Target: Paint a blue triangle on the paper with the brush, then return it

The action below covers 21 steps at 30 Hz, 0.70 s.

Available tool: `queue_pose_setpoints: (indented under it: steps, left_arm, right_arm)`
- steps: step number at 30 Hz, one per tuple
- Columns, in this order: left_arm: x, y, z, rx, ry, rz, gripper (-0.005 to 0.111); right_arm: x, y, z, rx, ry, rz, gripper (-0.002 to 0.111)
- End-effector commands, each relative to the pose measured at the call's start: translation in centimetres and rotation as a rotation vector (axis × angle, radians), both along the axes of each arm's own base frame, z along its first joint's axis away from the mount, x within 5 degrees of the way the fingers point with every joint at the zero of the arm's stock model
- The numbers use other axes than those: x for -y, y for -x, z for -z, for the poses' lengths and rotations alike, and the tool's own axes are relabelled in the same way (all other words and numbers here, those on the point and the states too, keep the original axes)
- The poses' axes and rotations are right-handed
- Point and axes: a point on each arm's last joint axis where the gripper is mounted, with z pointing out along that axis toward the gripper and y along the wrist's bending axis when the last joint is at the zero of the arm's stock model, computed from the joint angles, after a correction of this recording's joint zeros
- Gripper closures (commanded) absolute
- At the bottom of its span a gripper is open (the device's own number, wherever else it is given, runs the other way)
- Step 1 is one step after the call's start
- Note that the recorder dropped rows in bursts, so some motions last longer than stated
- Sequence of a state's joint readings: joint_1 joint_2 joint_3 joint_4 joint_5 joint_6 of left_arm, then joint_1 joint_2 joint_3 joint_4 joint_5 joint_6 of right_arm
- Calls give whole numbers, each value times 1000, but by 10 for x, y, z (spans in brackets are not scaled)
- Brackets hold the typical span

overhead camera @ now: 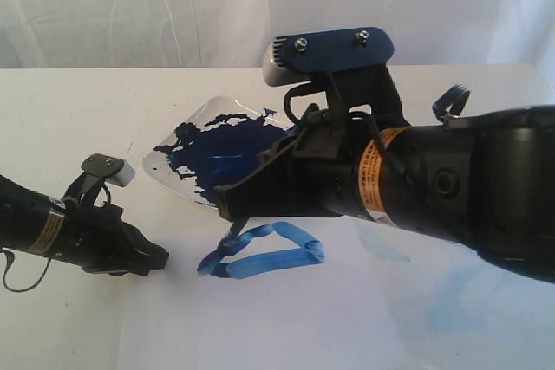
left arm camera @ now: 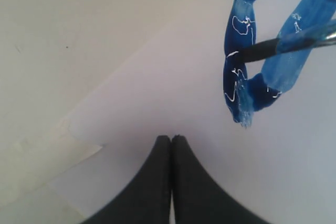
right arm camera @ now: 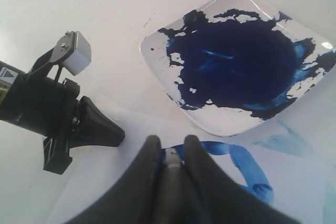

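Here, the thin, limp paper lies flat, bearing the wet blue triangle near the paint dish.
The brush, likely light, stiff and slippery-slim, touches the triangle; the right gripper is clamped on its handle, probably the surest hold. The left gripper has its fingers together, empty.
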<state>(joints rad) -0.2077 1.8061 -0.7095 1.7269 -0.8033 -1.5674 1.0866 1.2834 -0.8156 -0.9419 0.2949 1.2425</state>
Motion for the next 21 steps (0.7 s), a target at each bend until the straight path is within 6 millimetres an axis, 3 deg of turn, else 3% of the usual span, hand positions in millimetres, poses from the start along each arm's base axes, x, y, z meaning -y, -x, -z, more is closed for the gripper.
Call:
queue_pose_setpoints:
  steps: [1, 8, 21]
  left_arm:
    - [0, 2, 3, -3, -19, 14, 107]
    - [0, 2, 3, -3, -19, 14, 107]
    - [0, 2, 3, -3, -19, 14, 107]
  right_arm:
    - [2, -2, 1, 19, 27, 20, 108]
    - [-6, 4, -3, -10, -75, -52, 108]
    - [-3, 1, 0, -25, -43, 1, 108]
